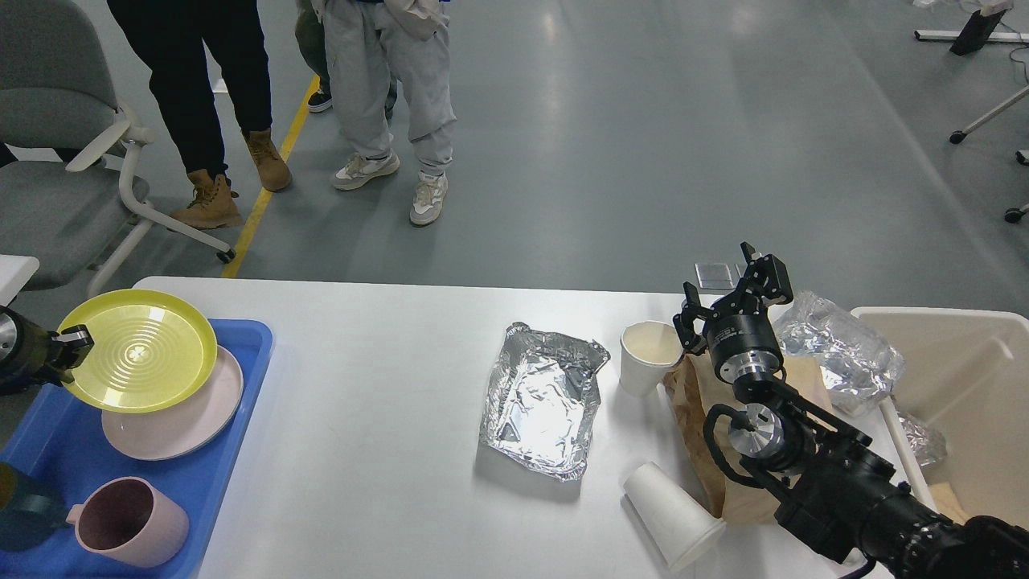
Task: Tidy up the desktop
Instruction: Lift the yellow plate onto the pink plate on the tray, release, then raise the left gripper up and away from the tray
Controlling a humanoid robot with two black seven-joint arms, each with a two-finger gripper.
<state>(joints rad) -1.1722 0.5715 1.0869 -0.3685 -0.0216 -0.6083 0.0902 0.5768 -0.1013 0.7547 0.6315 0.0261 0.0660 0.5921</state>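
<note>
1. Holding the yellow plate (138, 351) by its rim, the left gripper (71, 344) is hovering over the blue tray (241, 418).
2. Right gripper (727, 301) is hanging open, empty, beside the upright paper cup (648, 357) on the desktop (386, 434); it's the nearer arm.

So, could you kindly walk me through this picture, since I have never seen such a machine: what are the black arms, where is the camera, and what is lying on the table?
The single picture comes from a camera in the robot's head, looking forward and down at the white desktop. The black arms are the robot's own.

The left gripper, at the left edge, grips a yellow plate by its rim, above a pink plate in the blue tray. A pink mug also sits in the tray.

The right gripper is open and holds nothing.

On the table: a foil tray, an upright paper cup, a tipped paper cup, a brown paper bag and crumpled plastic wrap. A beige bin stands at the right.
</note>
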